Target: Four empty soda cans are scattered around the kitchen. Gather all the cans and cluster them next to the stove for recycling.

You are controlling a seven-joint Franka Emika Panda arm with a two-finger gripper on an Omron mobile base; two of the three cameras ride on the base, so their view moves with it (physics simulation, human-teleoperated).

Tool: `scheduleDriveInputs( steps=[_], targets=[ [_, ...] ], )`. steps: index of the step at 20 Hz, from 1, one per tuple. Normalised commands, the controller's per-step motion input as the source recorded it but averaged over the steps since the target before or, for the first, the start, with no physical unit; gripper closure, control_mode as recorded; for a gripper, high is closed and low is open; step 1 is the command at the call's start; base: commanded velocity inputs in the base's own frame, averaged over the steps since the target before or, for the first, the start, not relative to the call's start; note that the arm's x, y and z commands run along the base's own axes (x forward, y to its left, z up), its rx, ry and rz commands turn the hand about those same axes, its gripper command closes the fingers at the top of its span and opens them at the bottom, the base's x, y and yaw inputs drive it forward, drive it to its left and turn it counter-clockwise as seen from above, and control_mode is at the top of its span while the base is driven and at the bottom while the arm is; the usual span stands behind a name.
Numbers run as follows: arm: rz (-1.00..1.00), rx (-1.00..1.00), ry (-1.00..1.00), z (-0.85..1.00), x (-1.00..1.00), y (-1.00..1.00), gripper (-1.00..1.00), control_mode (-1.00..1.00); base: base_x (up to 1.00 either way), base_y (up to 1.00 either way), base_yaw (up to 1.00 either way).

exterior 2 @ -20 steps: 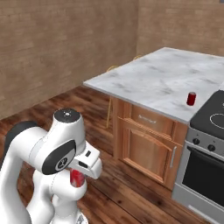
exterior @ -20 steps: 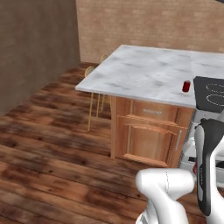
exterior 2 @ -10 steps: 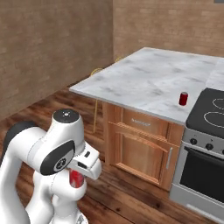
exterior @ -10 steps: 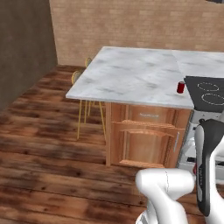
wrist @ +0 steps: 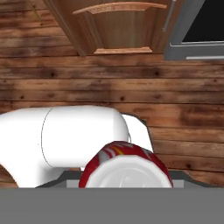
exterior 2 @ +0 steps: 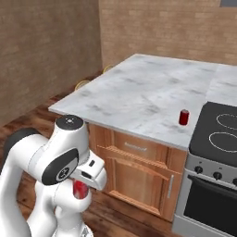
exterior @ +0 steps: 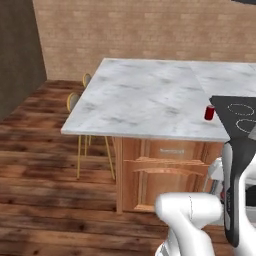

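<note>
My gripper [exterior 2: 82, 190] is tucked low in front of the robot's body and is shut on a red soda can [exterior 2: 78, 186]. In the hand view that can [wrist: 126, 165] looms large at the bottom, silver end toward the camera, and hides the fingertips. A second red soda can [exterior: 209, 112] stands upright on the marble counter, right beside the left edge of the stove [exterior: 241, 119]. The right base view shows this can [exterior 2: 184, 117] next to the black cooktop [exterior 2: 221, 134], with the knobs and dark oven door below.
The marble island counter [exterior: 145, 100] sits on reddish wooden cabinets [exterior 2: 139, 173]. Yellow stools [exterior: 76, 102] stand at its far left side. Below the hand lie wood floor [wrist: 113, 87], a cabinet door [wrist: 118, 26] and the oven door [wrist: 202, 21]. Tan brick walls rise behind.
The whole picture has shifted as the base moved: island and stove now appear nearer and more head-on. The arm stays folded with the red can still held.
</note>
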Motion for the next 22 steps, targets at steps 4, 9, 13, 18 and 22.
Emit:
scheduleDriveInputs(
  steps=[4, 9, 13, 18, 22],
  targets=[
    [0.00, 0.00, 0.00, 0.00, 0.00, 0.00, 1.00, 1.00, 0.64, 0.00, -0.06],
    [0.00, 0.00, 0.00, 0.00, 0.00, 0.00, 1.00, 1.00, 0.76, 0.00, -0.08],
    [0.00, 0.00, 0.00, 0.00, 0.00, 0.00, 1.00, 1.00, 0.71, 0.00, -0.09],
    [0.00, 0.00, 0.00, 0.00, 0.00, 0.00, 1.00, 1.00, 0.62, 0.00, -0.09],
    [0.00, 0.00, 0.00, 0.00, 0.00, 0.00, 1.00, 1.00, 0.57, 0.00, -0.09]
  ],
)
